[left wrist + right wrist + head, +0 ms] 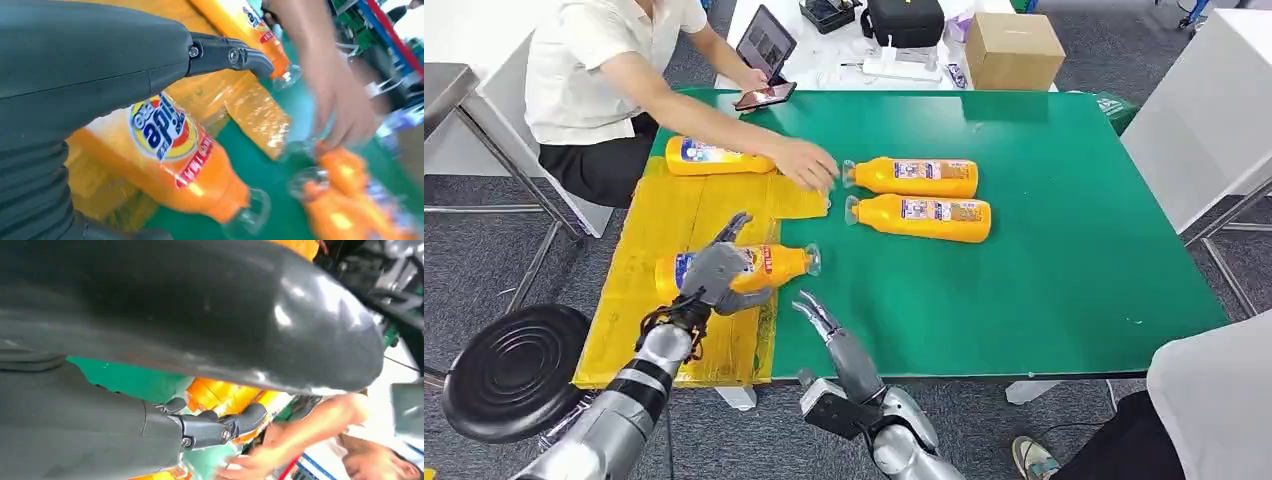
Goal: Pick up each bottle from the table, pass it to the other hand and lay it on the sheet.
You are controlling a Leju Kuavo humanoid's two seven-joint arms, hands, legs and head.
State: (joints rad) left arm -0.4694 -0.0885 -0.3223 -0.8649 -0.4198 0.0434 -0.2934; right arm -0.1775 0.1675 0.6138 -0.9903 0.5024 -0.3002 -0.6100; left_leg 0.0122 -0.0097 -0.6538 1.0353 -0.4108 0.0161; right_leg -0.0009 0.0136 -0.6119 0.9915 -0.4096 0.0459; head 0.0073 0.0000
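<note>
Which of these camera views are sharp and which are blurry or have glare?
Head view: sharp and evenly lit, with soft shadows on the green table. Left wrist view: the held bottle is fairly crisp, but the person's hand and the far bottles are smeared. Right wrist view: out of focus close up, with glare on the right hand.

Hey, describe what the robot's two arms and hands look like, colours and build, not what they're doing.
Both arms are silver metal with banded, segmented forearms. The left hand has a grey back and darker slim fingers, with thin black cables at its wrist. The right hand has dark grey fingers above a black boxy block at the wrist. Up close, the wrist views show a smooth grey cover, ribbed in places, and screws in the dark fingers.
</note>
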